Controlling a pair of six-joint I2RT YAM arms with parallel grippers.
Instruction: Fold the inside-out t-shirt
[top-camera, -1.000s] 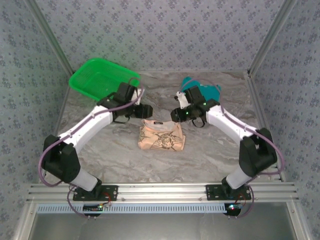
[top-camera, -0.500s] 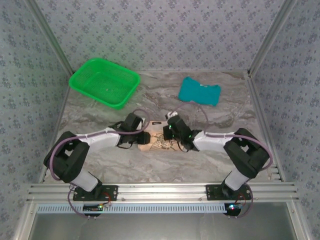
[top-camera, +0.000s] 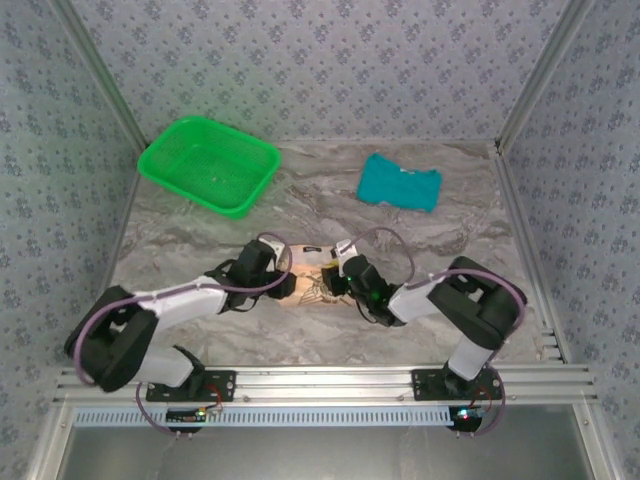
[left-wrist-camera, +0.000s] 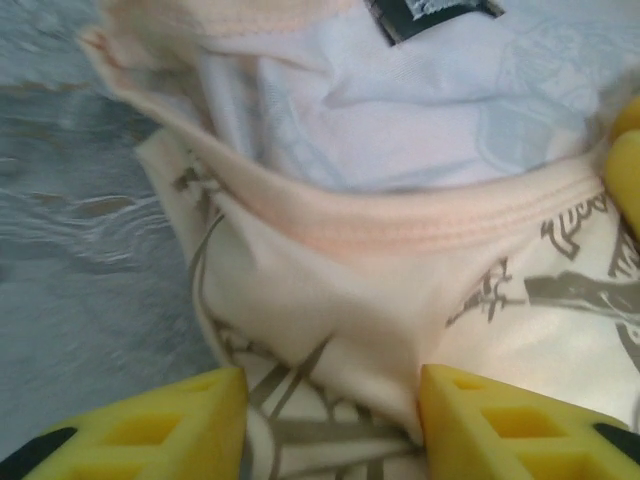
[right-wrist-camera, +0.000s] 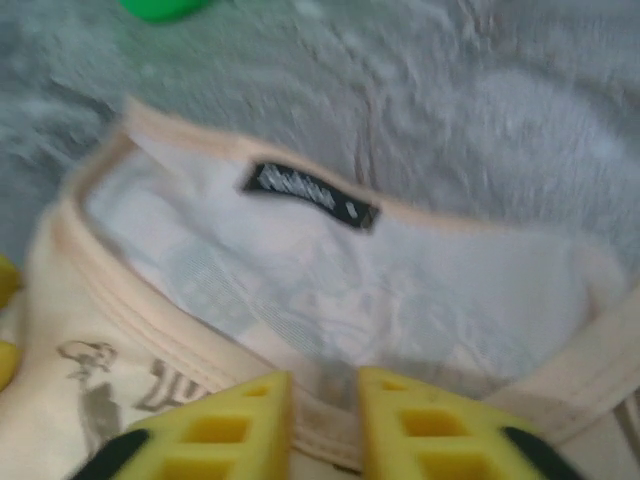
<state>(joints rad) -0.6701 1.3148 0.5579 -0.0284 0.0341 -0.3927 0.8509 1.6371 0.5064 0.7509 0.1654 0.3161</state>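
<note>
Left gripper (left-wrist-camera: 332, 405) stands half open, straddling a fold of the inside-out t-shirt (left-wrist-camera: 380, 280) (bunched mid-table between both arms), seemingly poised to pinch it. Right gripper (right-wrist-camera: 325, 400) hovers at the collar (right-wrist-camera: 170, 345), jaws nearly together; I cannot tell whether it grips.

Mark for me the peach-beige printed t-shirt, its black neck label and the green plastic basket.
peach-beige printed cloth t-shirt (top-camera: 315, 290), top external view, printed front.
black neck label (right-wrist-camera: 310, 195), right wrist view, label's middle.
green plastic mesh basket (top-camera: 195, 193), top external view, near wall.
</note>
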